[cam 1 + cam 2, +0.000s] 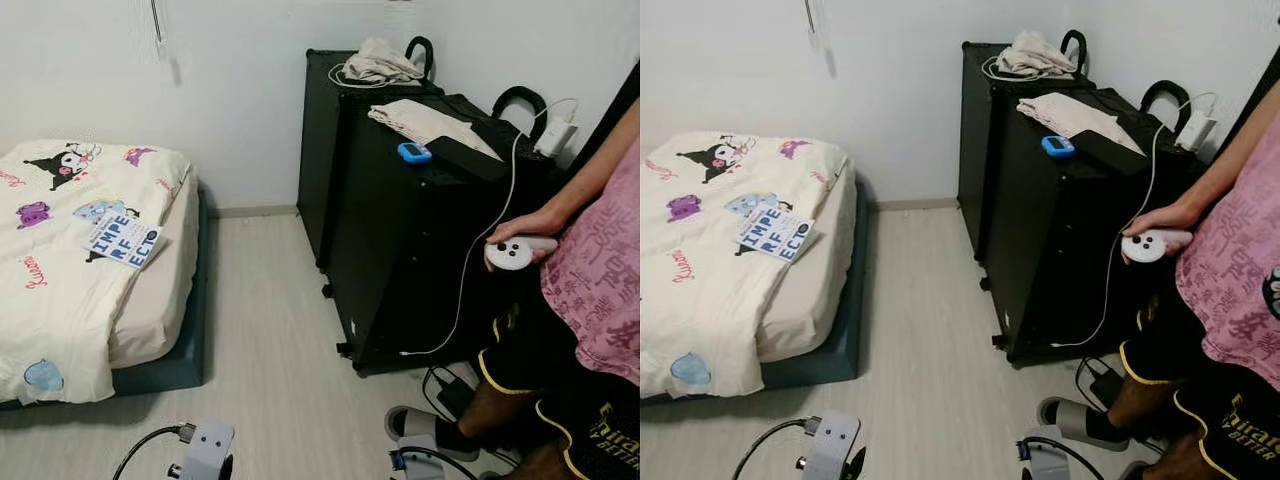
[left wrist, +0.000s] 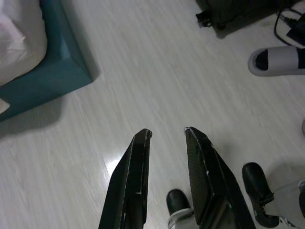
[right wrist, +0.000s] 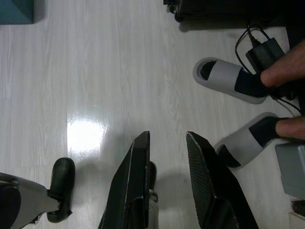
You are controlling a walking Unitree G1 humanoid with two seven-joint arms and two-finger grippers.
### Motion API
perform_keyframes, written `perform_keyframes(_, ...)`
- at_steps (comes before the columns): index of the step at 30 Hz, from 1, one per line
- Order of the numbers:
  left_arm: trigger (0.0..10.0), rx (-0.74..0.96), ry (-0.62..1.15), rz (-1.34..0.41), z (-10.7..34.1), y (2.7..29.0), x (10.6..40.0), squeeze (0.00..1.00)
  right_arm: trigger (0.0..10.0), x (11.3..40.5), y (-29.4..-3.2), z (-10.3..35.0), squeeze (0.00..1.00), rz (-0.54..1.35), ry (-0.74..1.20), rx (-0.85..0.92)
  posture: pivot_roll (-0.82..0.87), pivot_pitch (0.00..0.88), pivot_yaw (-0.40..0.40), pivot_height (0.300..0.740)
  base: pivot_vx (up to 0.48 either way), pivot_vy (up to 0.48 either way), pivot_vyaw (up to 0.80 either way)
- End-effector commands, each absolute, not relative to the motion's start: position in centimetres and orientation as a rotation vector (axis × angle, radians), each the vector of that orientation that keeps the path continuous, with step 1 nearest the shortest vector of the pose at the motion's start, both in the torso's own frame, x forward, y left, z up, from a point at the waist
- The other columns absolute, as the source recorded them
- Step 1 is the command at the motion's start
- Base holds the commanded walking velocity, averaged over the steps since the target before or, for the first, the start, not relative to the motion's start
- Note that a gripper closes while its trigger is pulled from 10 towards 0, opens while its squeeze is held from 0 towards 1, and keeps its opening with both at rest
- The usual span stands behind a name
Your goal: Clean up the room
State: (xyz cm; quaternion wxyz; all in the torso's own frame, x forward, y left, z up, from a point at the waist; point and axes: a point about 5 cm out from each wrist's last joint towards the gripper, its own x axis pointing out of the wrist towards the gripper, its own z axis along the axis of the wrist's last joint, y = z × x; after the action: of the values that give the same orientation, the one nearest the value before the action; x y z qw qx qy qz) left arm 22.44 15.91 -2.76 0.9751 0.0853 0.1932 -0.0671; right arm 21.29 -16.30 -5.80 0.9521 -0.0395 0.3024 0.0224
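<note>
Both arms hang idle: left pincer [image 2: 167, 136] and right pincer [image 3: 167, 138] fingers apart, gripping nothing, over bare floor [image 1: 270, 330]. At ten o'clock, the paper [image 1: 123, 240] lies on the bed [image 1: 60, 300]. Person's slippered feet [image 3: 228, 78] and cables [image 3: 262, 47] at four o'clock: stepping there risks collision or snagging.

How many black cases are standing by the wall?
2. The rear case stands against the wall with a bundle of cloth on top. The front case is beside it, nearer the person, carrying a folded cloth. Others may be hidden behind them.
</note>
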Motion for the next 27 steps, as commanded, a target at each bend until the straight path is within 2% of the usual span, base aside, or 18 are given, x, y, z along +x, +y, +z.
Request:
perform_keyframes(1,10.0,0.153,0.399,-0.126,-3.07,15.76,21.96,0.0,10.0,20.95,-16.56,-5.96,0.0,0.039,0.62,-0.076,0.04,0.129,-0.05,0.74,0.0,0.0,0.0)
perform_keyframes(11,10.0,0.132,0.34,-0.116,-2.31,15.68,22.43,0.0,10.0,21.7,-16.57,-5.23,0.0,0.045,0.557,-0.052,0.02,0.125,-0.052,0.74,0.0,0.0,0.0)
perform_keyframes(27,10.0,0.121,0.324,-0.139,-2.08,15.43,22.77,0.0,10.0,21.57,-16.71,-5.23,0.0,0.046,0.552,-0.055,0.02,0.107,-0.05,0.74,0.339,0.0,0.0)
